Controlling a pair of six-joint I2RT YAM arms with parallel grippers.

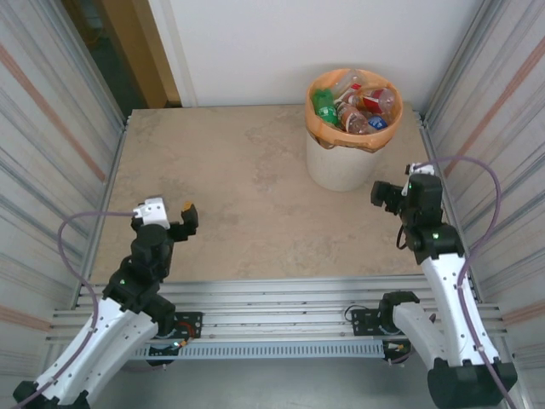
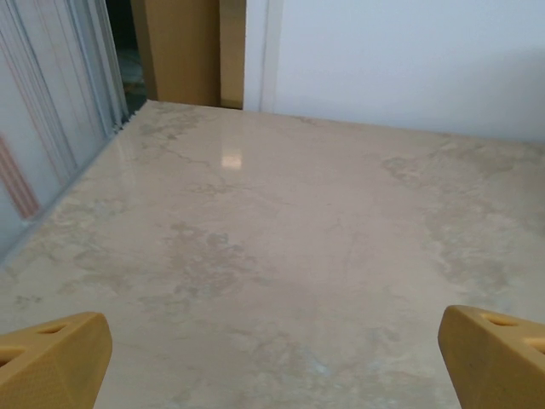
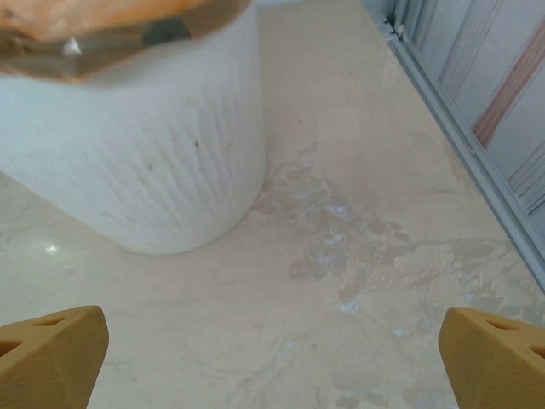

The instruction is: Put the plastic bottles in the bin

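The bin (image 1: pixel 341 164) is a round white bucket with an orange bag over its rim, standing at the far right of the table. Several plastic bottles (image 1: pixel 356 109) lie piled inside it, among them a green one (image 1: pixel 324 107) and brown ones with red labels. My right gripper (image 1: pixel 396 184) hovers just right of the bin, well above the table, open with nothing between its fingers. In the right wrist view the bin's ribbed wall (image 3: pixel 145 145) stands ahead to the left of the right gripper (image 3: pixel 272 362). My left gripper (image 1: pixel 170 213) is open over the near left of the table, and under the left gripper (image 2: pixel 272 362) lies bare tabletop.
The marble-patterned tabletop (image 1: pixel 247 196) is fenced by corrugated metal walls on the left (image 1: pixel 51 128) and right (image 1: pixel 494 111), with a white wall behind. A metal rail (image 3: pixel 460 136) runs along the table's right edge close to my right gripper.
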